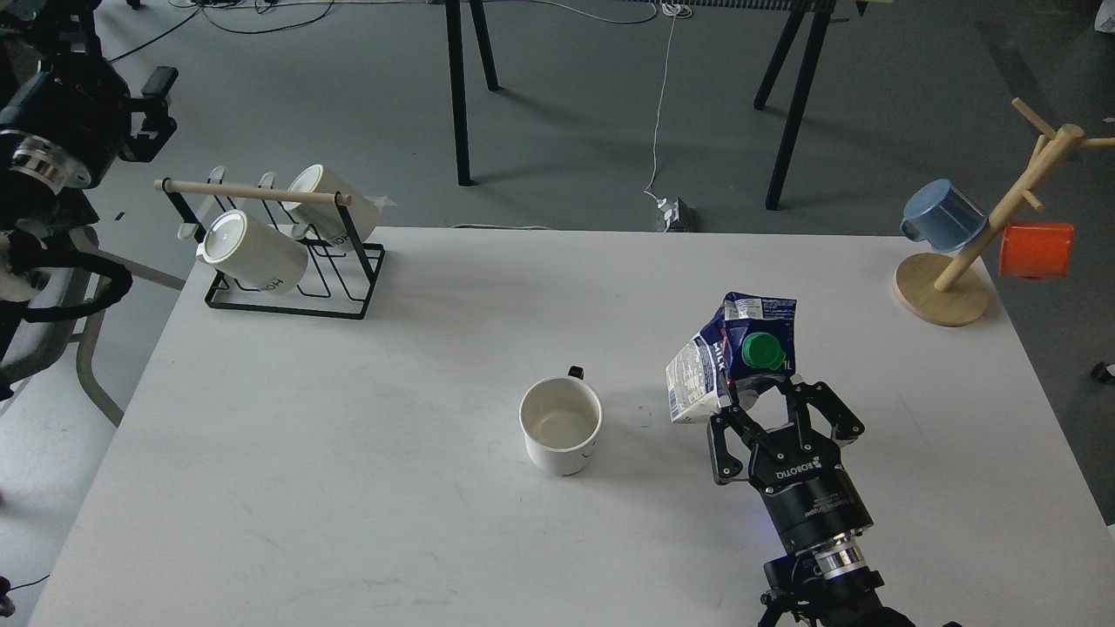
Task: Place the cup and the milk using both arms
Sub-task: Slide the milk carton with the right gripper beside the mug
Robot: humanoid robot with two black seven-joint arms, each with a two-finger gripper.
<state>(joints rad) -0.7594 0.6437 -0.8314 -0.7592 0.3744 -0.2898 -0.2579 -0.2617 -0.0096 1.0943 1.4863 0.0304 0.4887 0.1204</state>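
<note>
A white cup (562, 424) with a dark handle stands upright and empty near the middle of the white table (348, 435). My right gripper (756, 396) is shut on a blue and white milk carton (730, 355) with a green cap, holding it tilted just right of the cup. My left gripper (148, 100) is at the far upper left, off the table and away from the cup; its fingers cannot be told apart.
A black wire rack (287, 252) with two white mugs stands at the table's back left. A wooden mug tree (976, 252) holds a blue cup (941, 213) and an orange cup (1037, 250) at the back right. Black table legs stand on the floor behind.
</note>
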